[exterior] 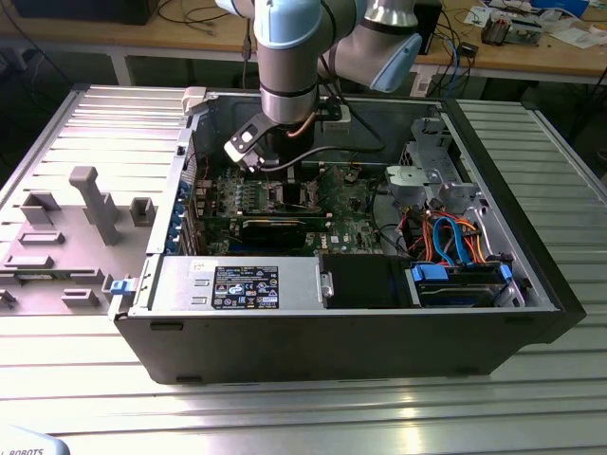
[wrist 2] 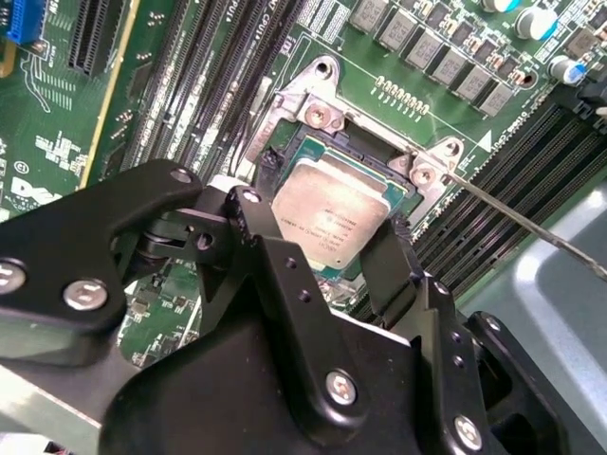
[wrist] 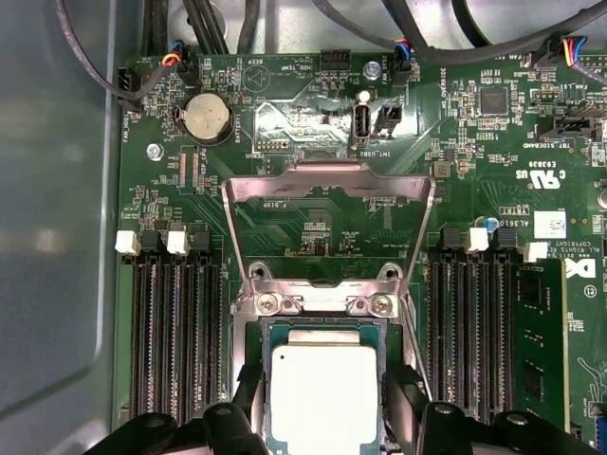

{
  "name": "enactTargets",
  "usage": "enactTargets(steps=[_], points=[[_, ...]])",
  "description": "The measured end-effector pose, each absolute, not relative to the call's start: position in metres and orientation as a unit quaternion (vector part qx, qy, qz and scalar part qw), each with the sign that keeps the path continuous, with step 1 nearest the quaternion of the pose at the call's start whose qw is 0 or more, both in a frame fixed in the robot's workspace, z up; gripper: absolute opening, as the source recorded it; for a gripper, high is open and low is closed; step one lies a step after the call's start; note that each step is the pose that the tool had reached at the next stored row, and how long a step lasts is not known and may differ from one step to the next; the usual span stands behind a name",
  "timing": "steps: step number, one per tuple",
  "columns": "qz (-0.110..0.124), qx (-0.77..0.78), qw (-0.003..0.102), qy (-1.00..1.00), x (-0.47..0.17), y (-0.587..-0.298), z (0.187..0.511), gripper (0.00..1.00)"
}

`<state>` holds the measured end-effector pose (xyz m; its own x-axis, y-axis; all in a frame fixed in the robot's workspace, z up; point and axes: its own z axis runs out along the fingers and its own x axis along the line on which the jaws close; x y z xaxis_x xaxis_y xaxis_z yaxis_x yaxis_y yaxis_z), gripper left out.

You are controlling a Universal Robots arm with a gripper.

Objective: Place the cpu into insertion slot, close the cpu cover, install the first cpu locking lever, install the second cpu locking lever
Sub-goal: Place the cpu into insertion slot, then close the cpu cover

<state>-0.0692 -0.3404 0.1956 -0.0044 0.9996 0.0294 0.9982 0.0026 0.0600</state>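
Note:
The cpu [wrist 2: 332, 213], a flat square chip with a silvery top, lies level within the insertion slot [wrist 2: 318, 109] on the green board. My gripper [wrist 2: 322, 242] straddles it, one black finger [wrist 2: 251, 227] against each of two opposite sides. In the first wrist view the cpu [wrist: 322, 393] sits inside the slot's rim [wrist: 322, 301], between the gripper's [wrist: 322, 379] fingers. The cpu cover [wrist: 327, 180] stands swung up and open behind the slot. A thin metal locking lever [wrist 2: 531, 227] sticks out free from one slot corner. In the exterior view the gripper [exterior: 275, 169] reaches down into the open computer case [exterior: 332, 351].
Long black memory slots [wrist: 175, 341] flank the socket on both sides. A black graphics card [exterior: 275, 227] lies nearer the case front, and a drive bay with blue and orange cables [exterior: 455, 246] fills the exterior view's right. Grey fixtures [exterior: 90, 204] stand outside the case.

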Motion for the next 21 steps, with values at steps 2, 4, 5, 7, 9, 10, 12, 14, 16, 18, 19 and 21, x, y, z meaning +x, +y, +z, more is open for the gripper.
enactTargets(steps=[2, 4, 5, 7, 9, 10, 12, 14, 16, 18, 19, 21], points=[[0.032, 0.705, 0.011, 0.708, -0.069, -0.340, 0.198, 0.62], [0.032, 0.705, 0.011, 0.708, -0.069, -0.340, 0.203, 0.62], [0.032, 0.705, 0.011, 0.708, -0.069, -0.340, 0.205, 0.62], [0.032, 0.705, 0.011, 0.708, -0.069, -0.340, 0.210, 0.62], [0.031, 0.705, 0.011, 0.708, -0.069, -0.340, 0.215, 0.62], [0.031, 0.706, 0.010, 0.708, -0.069, -0.341, 0.218, 0.60], [0.030, 0.706, 0.009, 0.708, -0.069, -0.341, 0.223, 0.53], [0.027, 0.706, 0.006, 0.708, -0.068, -0.340, 0.226, 0.41], [0.022, 0.706, 0.001, 0.708, -0.066, -0.341, 0.226, 0.11], [0.013, 0.706, -0.008, 0.708, -0.061, -0.340, 0.226, 0.11], [0.012, 0.706, -0.009, 0.708, -0.060, -0.340, 0.226, 0.11], [0.011, 0.706, -0.010, 0.708, -0.060, -0.340, 0.226, 0.11]])
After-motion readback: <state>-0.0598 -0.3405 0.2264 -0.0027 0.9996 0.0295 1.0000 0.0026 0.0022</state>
